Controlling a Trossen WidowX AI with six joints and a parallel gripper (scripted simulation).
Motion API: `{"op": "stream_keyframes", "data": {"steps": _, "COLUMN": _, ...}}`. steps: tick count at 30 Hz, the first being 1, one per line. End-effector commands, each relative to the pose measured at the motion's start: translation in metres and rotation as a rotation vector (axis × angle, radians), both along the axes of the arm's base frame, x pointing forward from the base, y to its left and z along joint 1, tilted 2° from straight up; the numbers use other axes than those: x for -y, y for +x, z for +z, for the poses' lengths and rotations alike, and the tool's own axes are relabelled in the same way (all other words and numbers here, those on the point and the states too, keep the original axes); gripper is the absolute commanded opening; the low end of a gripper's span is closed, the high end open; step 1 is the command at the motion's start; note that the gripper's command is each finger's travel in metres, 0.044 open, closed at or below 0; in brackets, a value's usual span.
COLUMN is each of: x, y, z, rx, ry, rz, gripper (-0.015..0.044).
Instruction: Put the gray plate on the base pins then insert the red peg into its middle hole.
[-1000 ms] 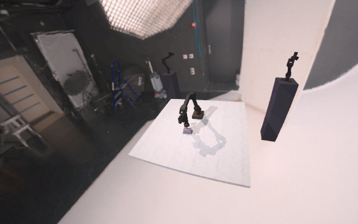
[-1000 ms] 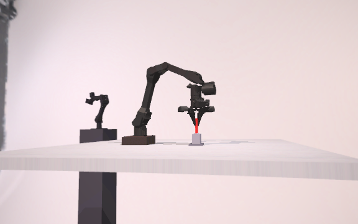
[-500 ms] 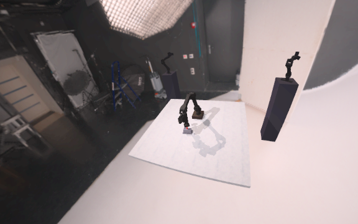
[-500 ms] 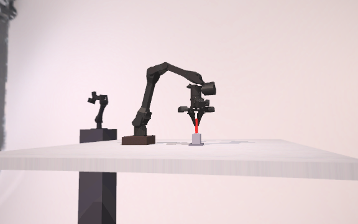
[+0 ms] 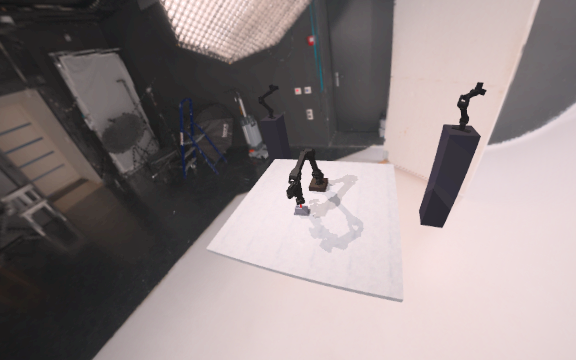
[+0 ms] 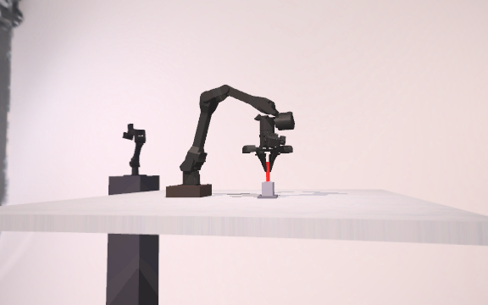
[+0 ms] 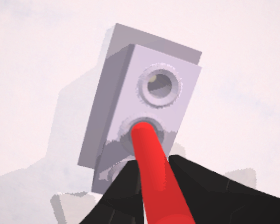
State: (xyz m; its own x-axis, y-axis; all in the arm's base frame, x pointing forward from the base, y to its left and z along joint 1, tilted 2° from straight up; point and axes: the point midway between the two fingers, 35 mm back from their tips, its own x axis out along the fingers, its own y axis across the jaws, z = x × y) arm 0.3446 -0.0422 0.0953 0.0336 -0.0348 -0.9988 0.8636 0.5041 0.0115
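My gripper is shut on the red peg and holds it upright. The peg's lower end is at the middle hole of the gray plate; whether it has entered the hole cannot be told. The plate, a thick block with holes in a row, lies flat over the darker gray base. One end hole is open to view with a pale spot inside; the other is partly hidden by the fingers. The pins are not clearly visible.
The arm's brown mount stands on the white table, behind the plate in the top view. Two other arms stand on dark pedestals beyond the table.
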Motion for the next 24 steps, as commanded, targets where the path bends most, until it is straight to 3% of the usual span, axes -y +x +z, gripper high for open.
{"op": "stream_keyframes", "data": {"steps": 1, "x": 0.0, "y": 0.0001, "z": 0.0001, "rx": 0.0, "ry": 0.0, "rz": 0.0, "gripper": 0.0026}}
{"op": "stream_keyframes", "data": {"steps": 6, "x": 0.0, "y": 0.0001, "z": 0.0001, "rx": 0.0, "ry": 0.0, "rz": 0.0, "gripper": 0.015}}
{"op": "stream_keyframes", "data": {"steps": 24, "x": -0.0003, "y": -0.0012, "z": 0.0057, "rx": 0.0, "ry": 0.001, "rz": 0.005, "gripper": 0.015}}
